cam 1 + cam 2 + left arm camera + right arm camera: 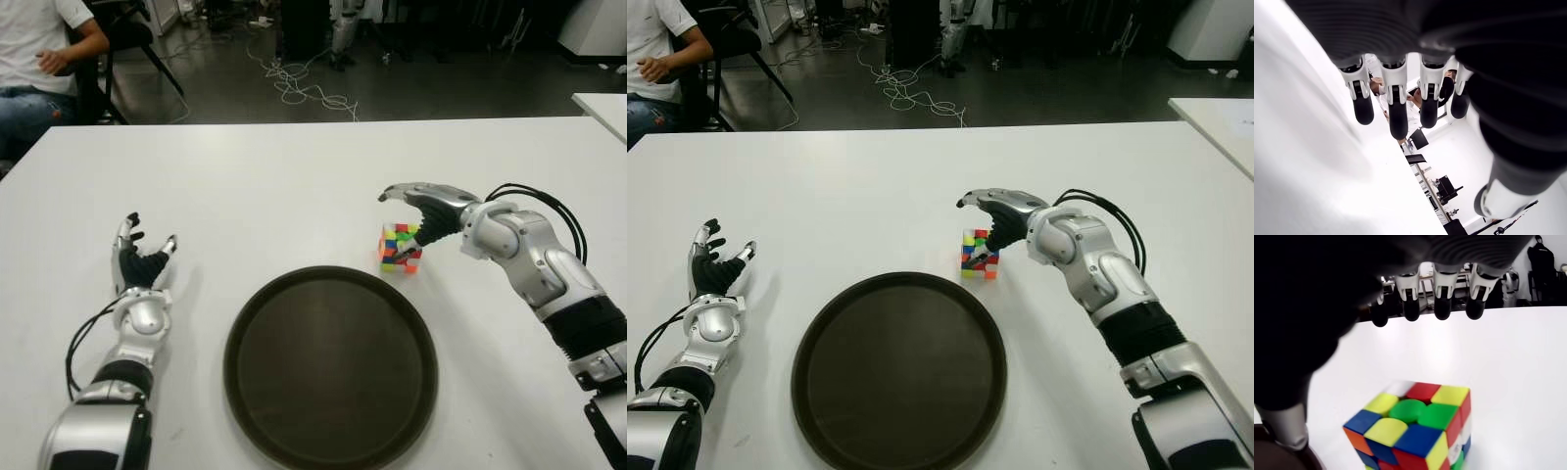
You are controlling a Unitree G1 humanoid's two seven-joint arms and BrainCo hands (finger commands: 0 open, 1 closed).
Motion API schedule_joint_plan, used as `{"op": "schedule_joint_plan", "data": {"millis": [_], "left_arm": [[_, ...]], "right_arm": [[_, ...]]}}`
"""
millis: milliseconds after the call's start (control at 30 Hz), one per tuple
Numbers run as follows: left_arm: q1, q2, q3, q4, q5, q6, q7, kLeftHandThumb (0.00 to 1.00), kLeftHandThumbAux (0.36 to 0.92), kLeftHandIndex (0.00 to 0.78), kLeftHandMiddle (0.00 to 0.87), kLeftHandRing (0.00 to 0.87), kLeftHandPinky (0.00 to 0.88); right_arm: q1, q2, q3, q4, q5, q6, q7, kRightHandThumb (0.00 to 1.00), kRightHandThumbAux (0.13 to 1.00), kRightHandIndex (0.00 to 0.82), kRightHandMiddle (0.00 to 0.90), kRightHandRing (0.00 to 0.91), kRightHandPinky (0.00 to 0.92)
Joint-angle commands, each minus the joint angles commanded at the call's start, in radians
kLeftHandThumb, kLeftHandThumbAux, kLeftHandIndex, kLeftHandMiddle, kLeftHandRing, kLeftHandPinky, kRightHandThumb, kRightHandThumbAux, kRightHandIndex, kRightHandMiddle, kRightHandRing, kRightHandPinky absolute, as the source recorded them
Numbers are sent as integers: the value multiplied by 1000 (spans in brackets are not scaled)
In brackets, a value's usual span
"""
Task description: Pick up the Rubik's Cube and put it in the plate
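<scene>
while one rubik's cube (401,248) sits beside one plate (294,323), right hand (421,211) fingers (1442,308) hover spread, seemingly untouching.

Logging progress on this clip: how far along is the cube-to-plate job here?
Early stage. Done: the right hand has reached the cube and is arched over it, fingers spread; in the wrist view nothing is gripped. In hand: holding the hand open over the cube, which sits on the table just beyond the plate's right rim. Left: grasp, lift, place in the plate. The left hand shows idle and open, left of the plate.
</scene>
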Motion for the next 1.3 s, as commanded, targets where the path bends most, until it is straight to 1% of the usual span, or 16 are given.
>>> {"op": "schedule_joint_plan", "data": {"millis": [133,200,367,500,633,733,933,1100,1300], "left_arm": [[0,-1,4,0,-6,-9,-5,27,733,107,160,181,229],[0,-1,4,-1,-5,-11,-5,30,735,107,157,178,213],[2,2,1,0,-1,-11,-6,21,731,107,152,166,177],[2,2,1,0,0,-10,-6,20,730,109,153,164,172],[1,0,2,-2,-1,-3,-1,24,729,106,152,161,167],[0,-2,5,-2,-6,-2,-3,26,731,106,151,158,155],[0,-1,8,-2,-10,0,-7,25,720,112,168,176,180],[0,1,6,0,-8,4,-8,23,712,109,163,179,206],[2,-1,9,-1,-11,1,-14,15,701,105,153,171,203]], "right_arm": [[-1,-4,0,-2,-7,14,1,0,667,0,4,3,0],[-1,-4,0,-2,-9,18,0,0,682,0,11,7,3],[10,-5,-16,-5,3,30,-16,0,683,0,14,8,1],[11,-5,-15,-6,2,38,-16,0,690,0,11,6,0],[18,-10,-21,-14,6,54,-11,0,706,0,8,3,6],[29,-16,-29,-12,16,52,-15,0,710,0,8,4,7],[31,-17,-33,-1,21,52,-18,0,705,0,15,13,5],[31,-18,-30,7,16,62,-15,0,742,0,17,20,14],[30,-21,-27,11,15,63,-13,0,755,0,17,27,17]]}}
